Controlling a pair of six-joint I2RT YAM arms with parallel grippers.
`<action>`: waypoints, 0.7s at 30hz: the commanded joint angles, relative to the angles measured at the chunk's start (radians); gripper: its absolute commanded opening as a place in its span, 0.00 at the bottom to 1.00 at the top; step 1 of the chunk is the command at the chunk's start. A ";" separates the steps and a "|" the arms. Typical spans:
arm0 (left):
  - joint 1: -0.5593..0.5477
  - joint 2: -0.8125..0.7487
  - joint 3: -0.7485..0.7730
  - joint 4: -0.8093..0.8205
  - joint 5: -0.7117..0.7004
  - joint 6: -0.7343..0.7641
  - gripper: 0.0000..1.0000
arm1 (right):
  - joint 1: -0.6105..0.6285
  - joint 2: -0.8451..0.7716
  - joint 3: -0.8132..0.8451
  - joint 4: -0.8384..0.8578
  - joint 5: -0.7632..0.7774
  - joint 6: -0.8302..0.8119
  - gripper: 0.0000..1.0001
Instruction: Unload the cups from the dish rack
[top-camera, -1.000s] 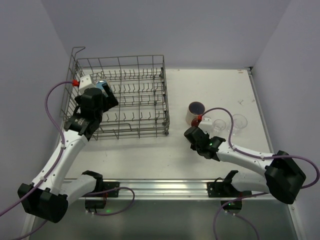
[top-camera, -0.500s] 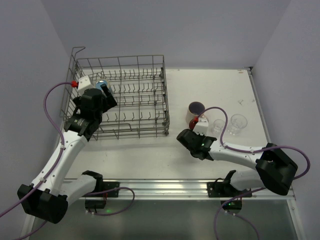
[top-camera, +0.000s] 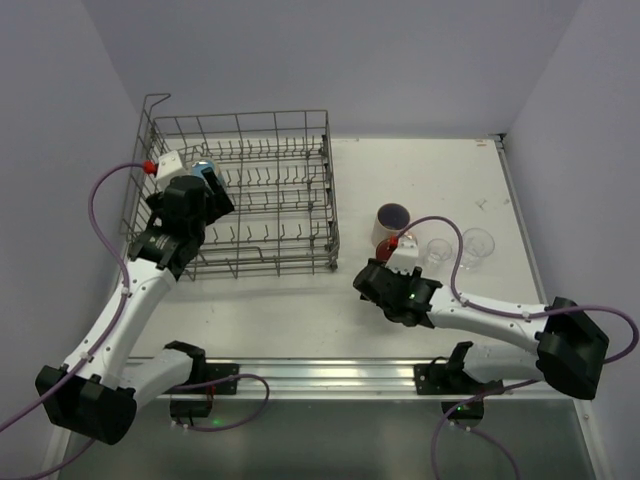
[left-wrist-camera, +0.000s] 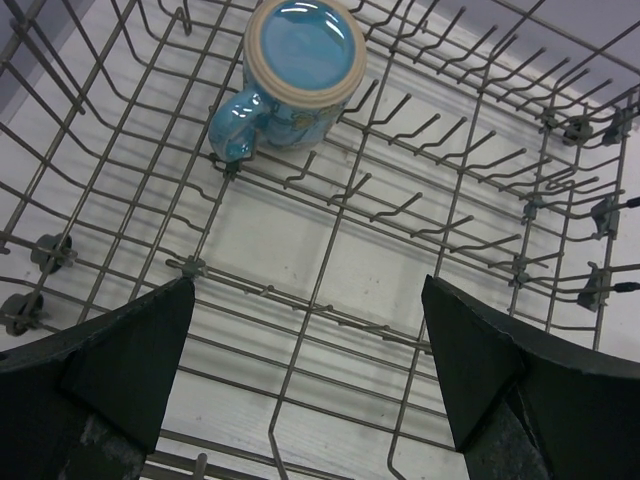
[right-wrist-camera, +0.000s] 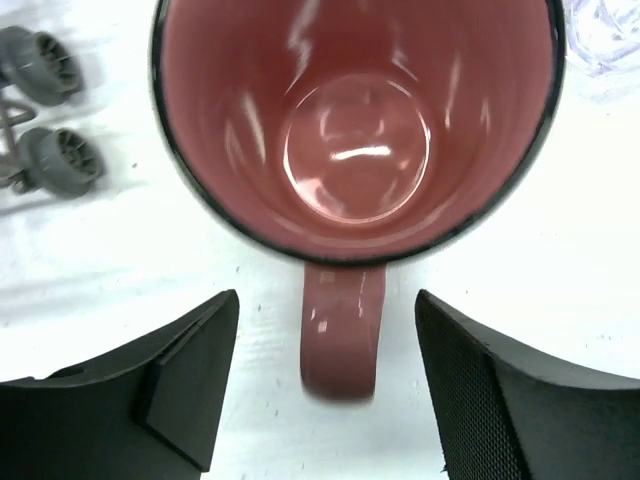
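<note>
The grey wire dish rack (top-camera: 240, 190) held one blue glazed handled mug (left-wrist-camera: 300, 75) among its far left prongs. The left gripper (left-wrist-camera: 310, 370) hung spread and empty over the rack floor. On the white table (top-camera: 300, 300), an empty pink dark-rimmed mug (right-wrist-camera: 355, 130) stood upright near two clear glass tumblers (top-camera: 437, 250), its handle between the right gripper's (right-wrist-camera: 325, 345) parted fingers, untouched.
</note>
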 joint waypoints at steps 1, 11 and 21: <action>0.010 0.059 0.084 -0.025 -0.062 0.012 1.00 | 0.054 -0.084 0.067 -0.110 0.068 0.086 0.75; 0.117 0.336 0.314 -0.111 -0.079 0.092 1.00 | 0.158 -0.342 0.176 -0.367 0.036 0.114 0.83; 0.193 0.548 0.445 -0.038 0.108 0.320 1.00 | 0.174 -0.527 0.087 -0.235 -0.053 -0.055 0.85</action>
